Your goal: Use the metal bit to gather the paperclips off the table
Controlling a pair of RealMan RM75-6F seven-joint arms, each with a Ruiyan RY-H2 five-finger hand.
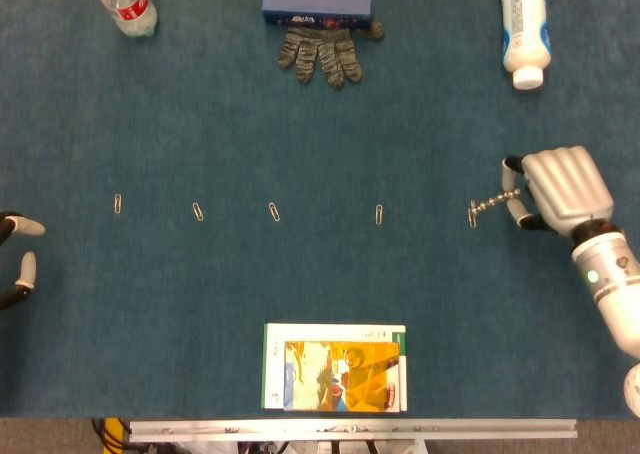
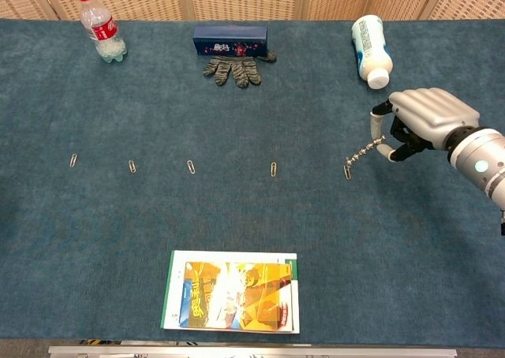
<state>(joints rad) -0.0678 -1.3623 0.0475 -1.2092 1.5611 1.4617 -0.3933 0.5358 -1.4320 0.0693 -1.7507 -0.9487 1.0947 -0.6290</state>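
Twisted metal bit [image 1: 493,200] tip touches wire paperclip [image 1: 472,215].

Water bottle [image 1: 126,4], box [image 1: 317,7], glove [image 1: 321,54], white bottle [image 1: 524,26], booklet [image 1: 335,367].

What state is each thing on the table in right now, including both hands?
Right hand: holds the metal bit.
Metal bit: tip at the rightmost paperclip.
Other paperclips: flat on the table, in a row.
Left hand: holds nothing, fingers apart.
Water bottle: capped, standing upright.
White bottle: capped, lying down.
Book: closed, flat.
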